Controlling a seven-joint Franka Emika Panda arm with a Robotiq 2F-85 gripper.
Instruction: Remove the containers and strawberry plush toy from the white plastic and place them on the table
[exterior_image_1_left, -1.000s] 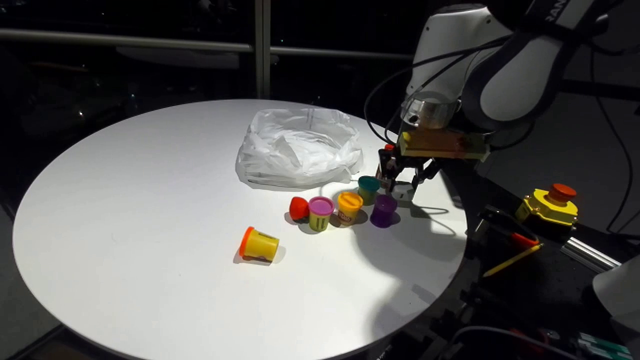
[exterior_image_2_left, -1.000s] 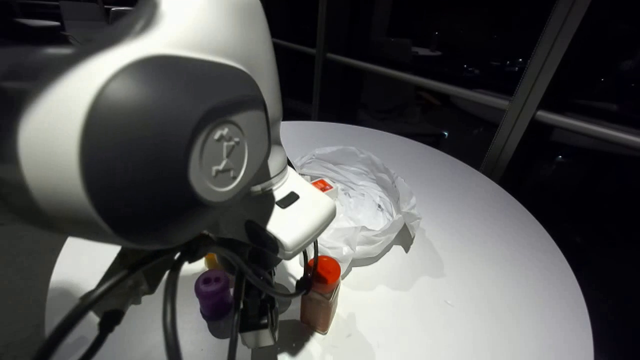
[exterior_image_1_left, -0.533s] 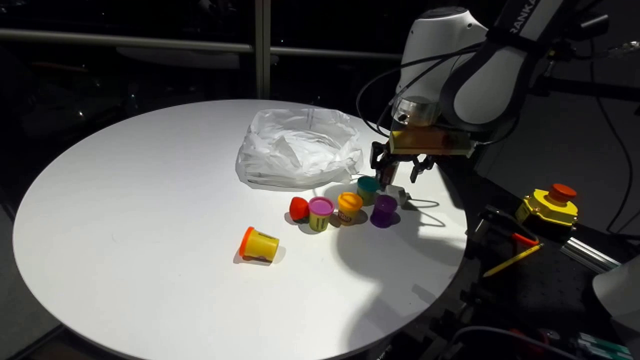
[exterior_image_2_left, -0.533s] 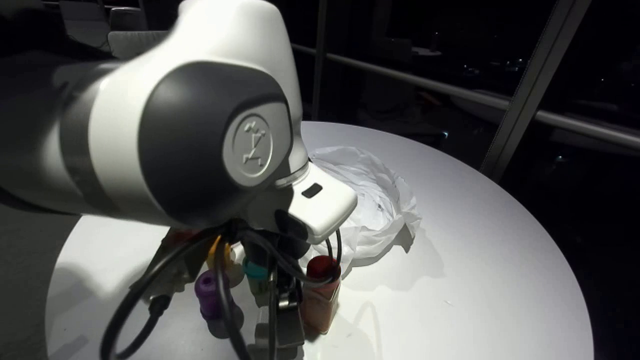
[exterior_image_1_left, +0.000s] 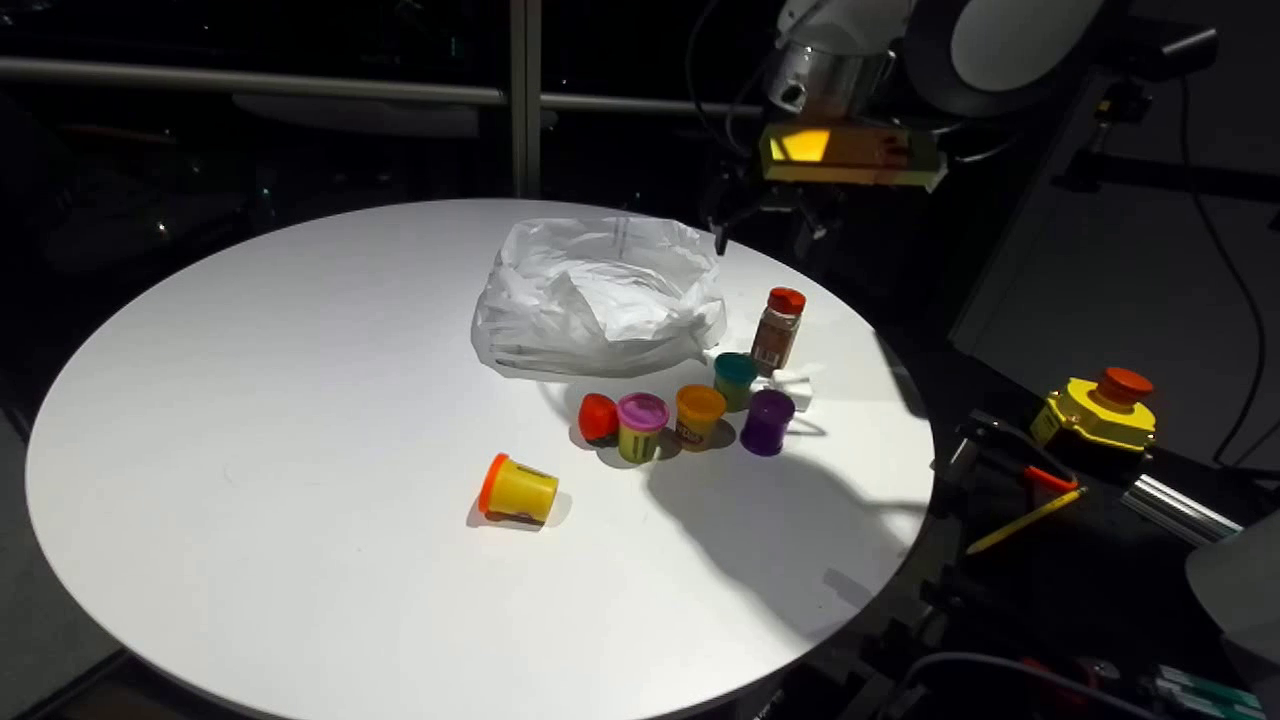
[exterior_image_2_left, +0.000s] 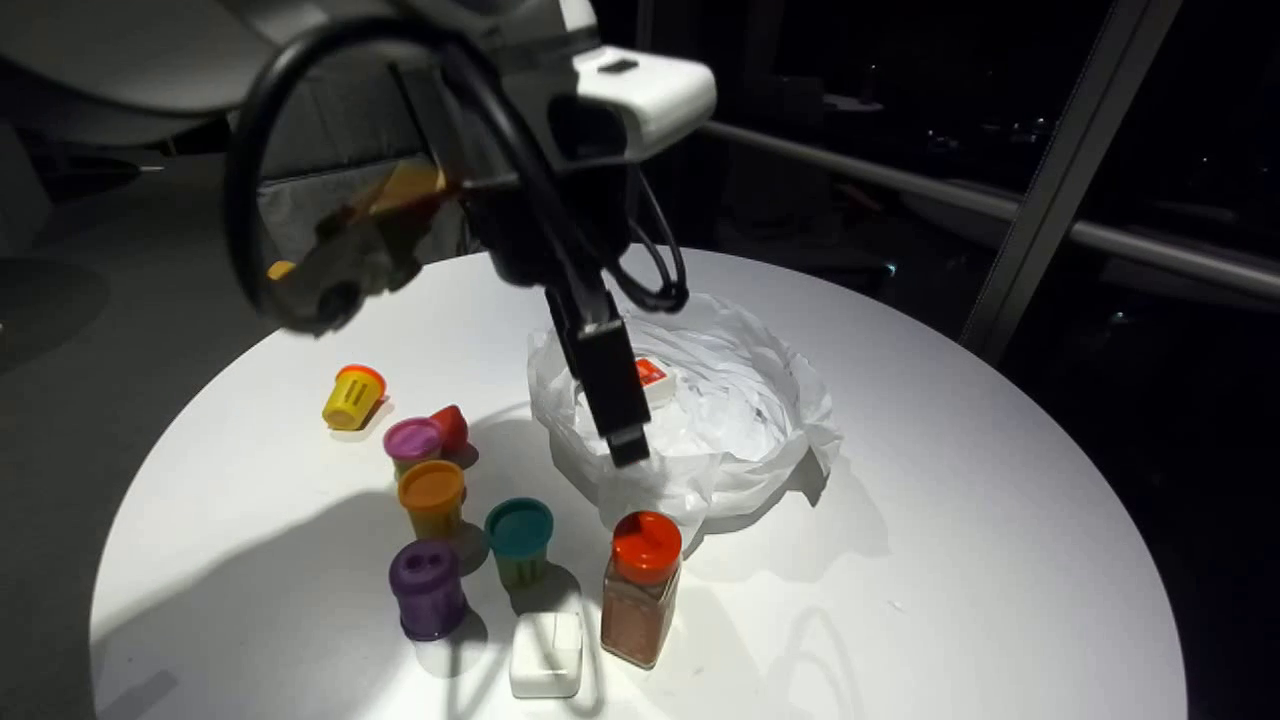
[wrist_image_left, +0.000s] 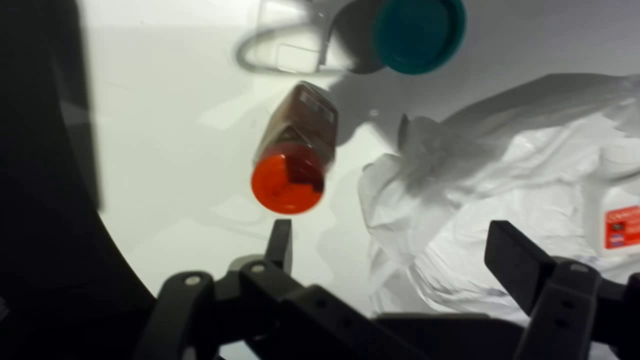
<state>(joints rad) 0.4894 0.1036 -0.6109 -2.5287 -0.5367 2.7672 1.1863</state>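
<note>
My gripper stands open, nothing between its fingers, raised above the table beside the white plastic. A white container with a red label lies inside that bag. On the table, the red strawberry plush toy touches or nearly touches a pink-lidded tub. Close by stand an orange tub, a teal-lidded tub and a purple tub. A small white box and a red-capped spice bottle sit nearest the gripper's side. One yellow tub lies tipped over.
The round white table ends in a curved edge. Off it, on a dark surface, are a yellow box with a red button and a yellow pencil. Black cables loop from the arm.
Down at the white box a second ago, my gripper has opened, let go of it and risen well above the table. The box stays on the table; the other things have not moved.
</note>
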